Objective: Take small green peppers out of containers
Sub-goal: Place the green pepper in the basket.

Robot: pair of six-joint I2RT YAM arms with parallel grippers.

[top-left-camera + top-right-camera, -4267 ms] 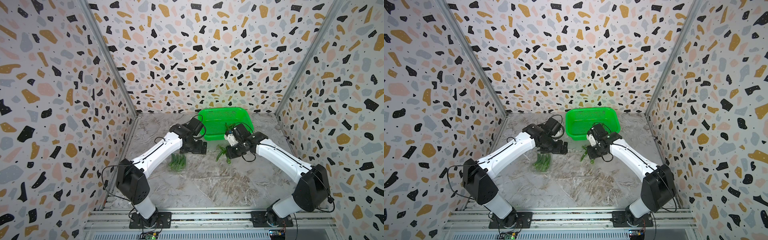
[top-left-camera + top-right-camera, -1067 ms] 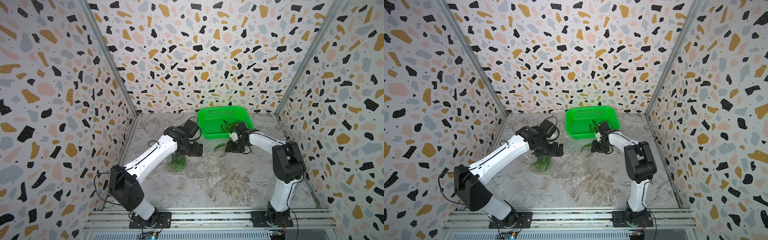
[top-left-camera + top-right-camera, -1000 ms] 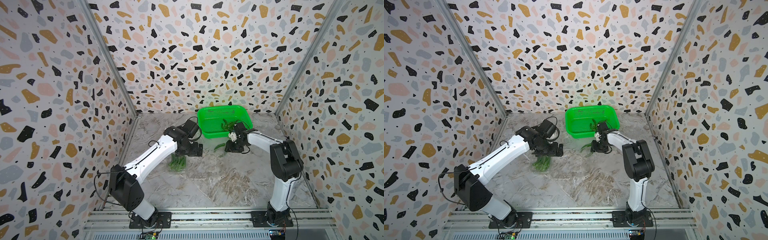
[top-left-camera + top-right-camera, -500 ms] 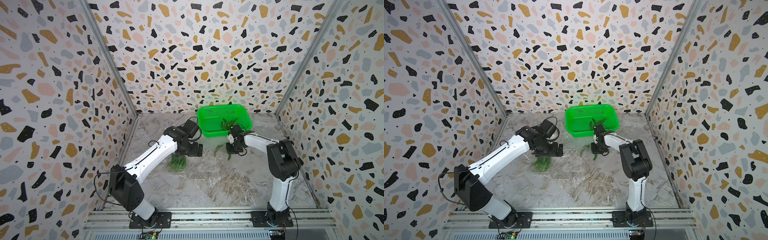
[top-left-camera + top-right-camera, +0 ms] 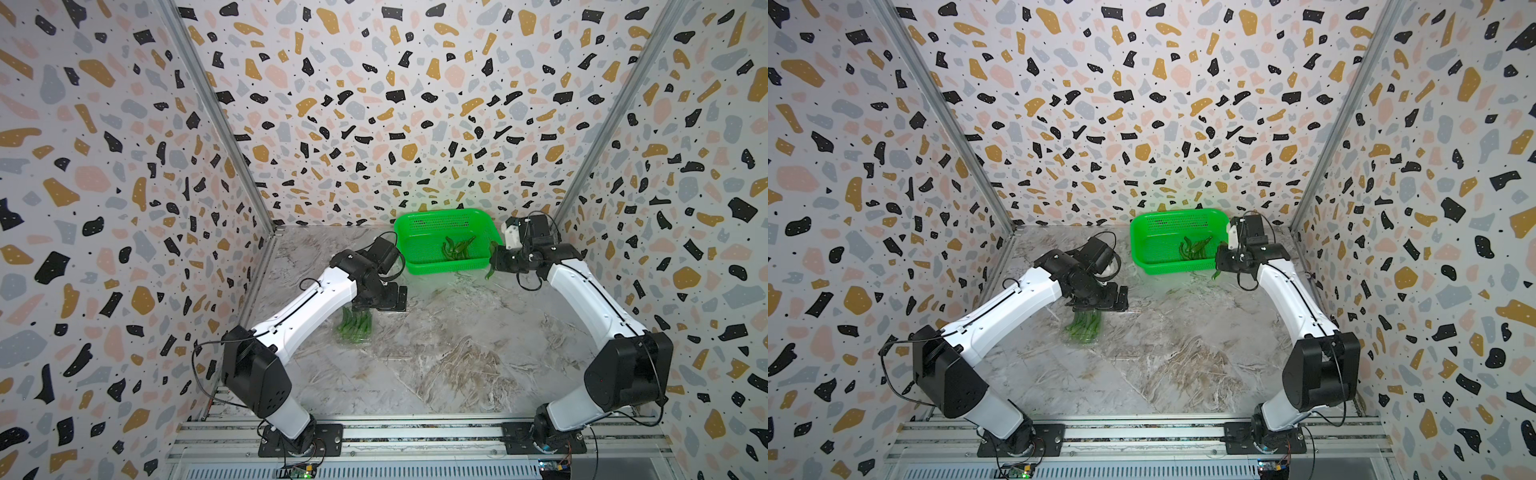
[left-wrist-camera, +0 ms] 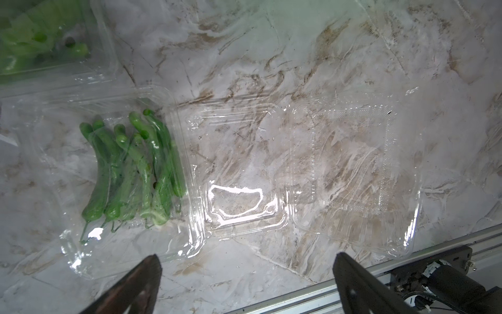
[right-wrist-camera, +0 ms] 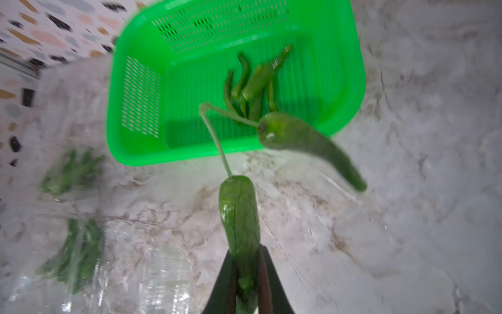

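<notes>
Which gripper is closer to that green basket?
Right. The right gripper, pinching a pepper, hangs beside the green basket; the left gripper is open above a clear container, farther away.

The held pepper (image 7: 239, 217) is hidden at its lower end by the right gripper (image 7: 246, 252), and the boxed peppers (image 7: 78, 244) are blurred

Robot lab test booth, terrazzo-print wall panels (image 5: 374, 104) on three sides, aluminium corner posts (image 5: 220, 120), marble-look tabletop (image 5: 415, 374), aluminium rail (image 5: 415, 434) — two white robot arms (image 5: 307, 303) bolted to it.
</notes>
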